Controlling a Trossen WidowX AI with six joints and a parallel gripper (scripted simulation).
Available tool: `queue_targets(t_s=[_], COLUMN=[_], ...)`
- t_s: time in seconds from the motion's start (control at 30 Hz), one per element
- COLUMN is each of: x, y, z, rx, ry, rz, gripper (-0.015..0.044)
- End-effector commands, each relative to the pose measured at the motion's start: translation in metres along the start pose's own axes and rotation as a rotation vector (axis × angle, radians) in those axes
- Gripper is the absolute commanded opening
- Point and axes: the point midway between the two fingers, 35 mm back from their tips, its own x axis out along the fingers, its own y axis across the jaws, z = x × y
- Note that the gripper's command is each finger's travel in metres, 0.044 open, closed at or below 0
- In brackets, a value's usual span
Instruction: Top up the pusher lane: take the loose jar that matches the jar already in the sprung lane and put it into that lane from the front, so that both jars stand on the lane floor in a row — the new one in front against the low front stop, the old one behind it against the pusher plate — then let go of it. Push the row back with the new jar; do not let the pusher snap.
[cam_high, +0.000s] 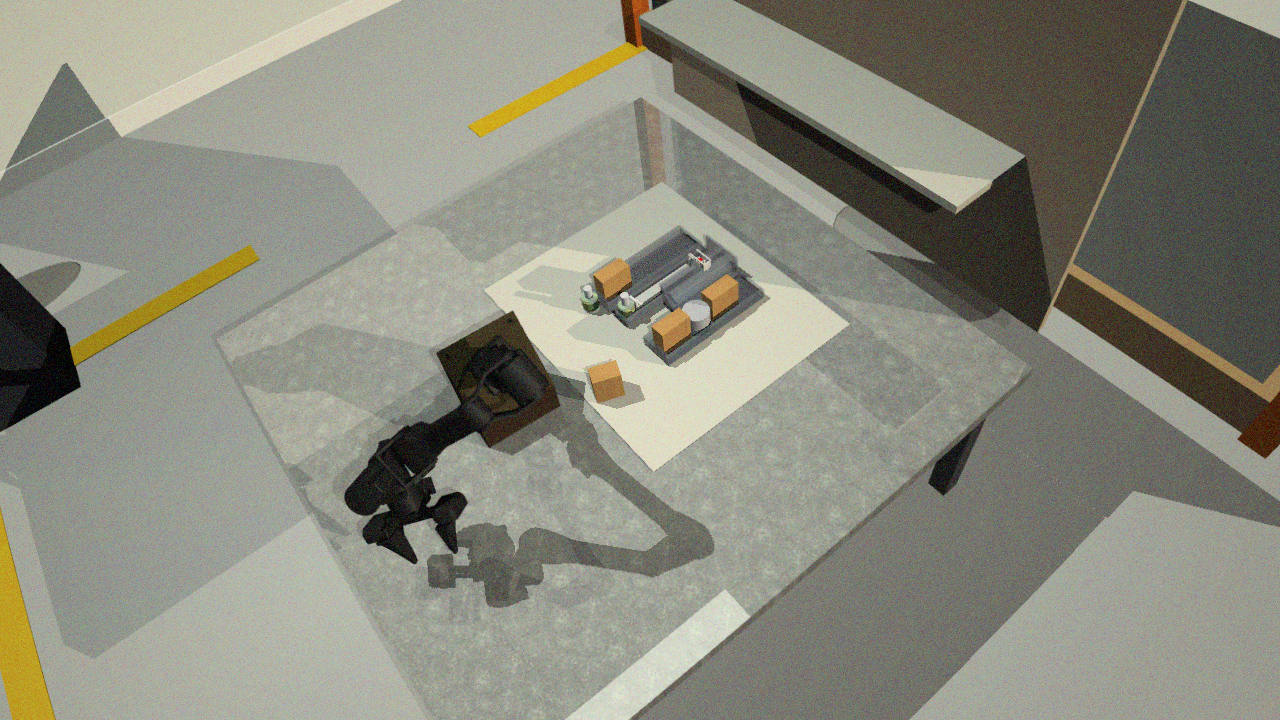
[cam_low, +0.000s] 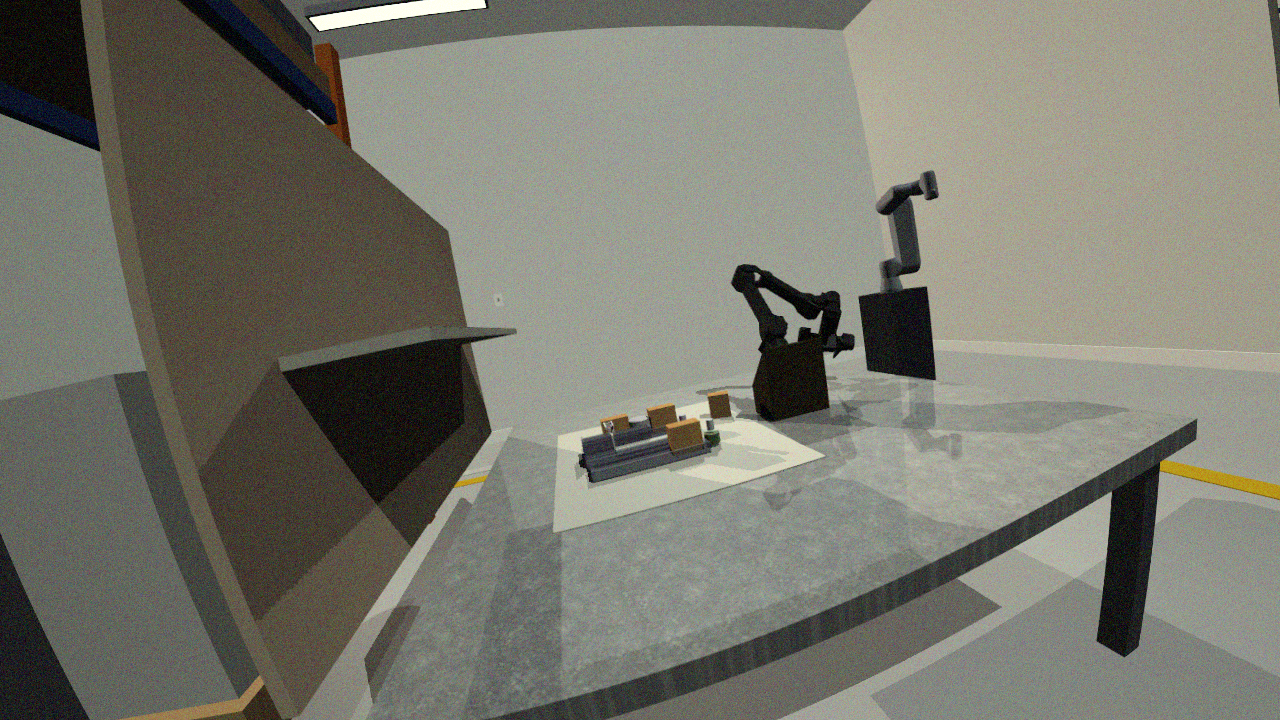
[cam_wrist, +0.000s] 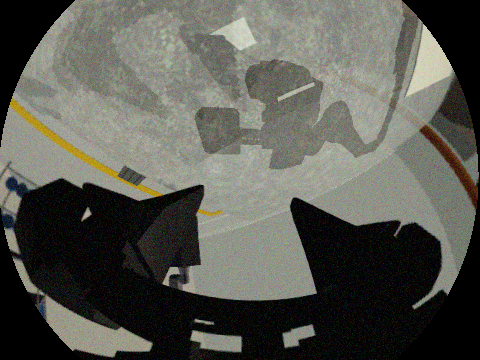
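Above the bench (cam_high: 805, 420) (cam_low: 716, 573) (cam_wrist: 165, 30), well apart from the loose jar (cam_high: 588, 299) before the lane unit (cam_high: 677, 234) (cam_low: 644, 462), our tool (cam_high: 436, 556) (cam_wrist: 248, 196) hangs wide and unladen. We judge pickup pending; next, we approach the jar for a grasp.

In the top view, a mat (cam_high: 653, 429) (cam_low: 662, 503) lies on the surface (cam_high: 805, 447) (cam_low: 895, 537) (cam_wrist: 165, 175), right of the arm's base box (cam_high: 534, 419) (cam_low: 792, 385). On it sits the lane rack (cam_high: 657, 259) (cam_low: 648, 463): a left block (cam_high: 612, 277) (cam_low: 684, 434), a lane jar (cam_high: 625, 307) at the middle lane's front, and a cylinder (cam_high: 696, 314) between two right-hand blocks (cam_high: 670, 330) (cam_low: 661, 415). A jar (cam_high: 588, 298) (cam_low: 712, 438) stands outside, left of the lane jar (another block (cam_high: 605, 381) (cam_low: 718, 404) stands apart, near the base box).
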Motion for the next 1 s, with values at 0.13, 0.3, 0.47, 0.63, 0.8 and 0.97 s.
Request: queue_targets(t_s=[0.13, 0.3, 0.47, 0.63, 0.8, 0.97], x=[0.007, 0.022, 0.038, 0.053, 0.072, 0.091], y=[-0.003, -0.010, -0.019, -0.028, -0.048, -0.073], z=[-0.001, -0.004, -0.006, -0.007, -0.013, -0.018], rx=[0.034, 0.112, 0.191, 0.269, 0.316, 0.360], ry=[-0.012, -0.039, -0.067, -0.094, -0.122, -0.150], rz=[-0.005, -0.017, -0.026, -0.033, -0.062, -0.097], gripper=[0.0440, 0.0440, 0.0440, 0.0440, 0.0440, 0.0440])
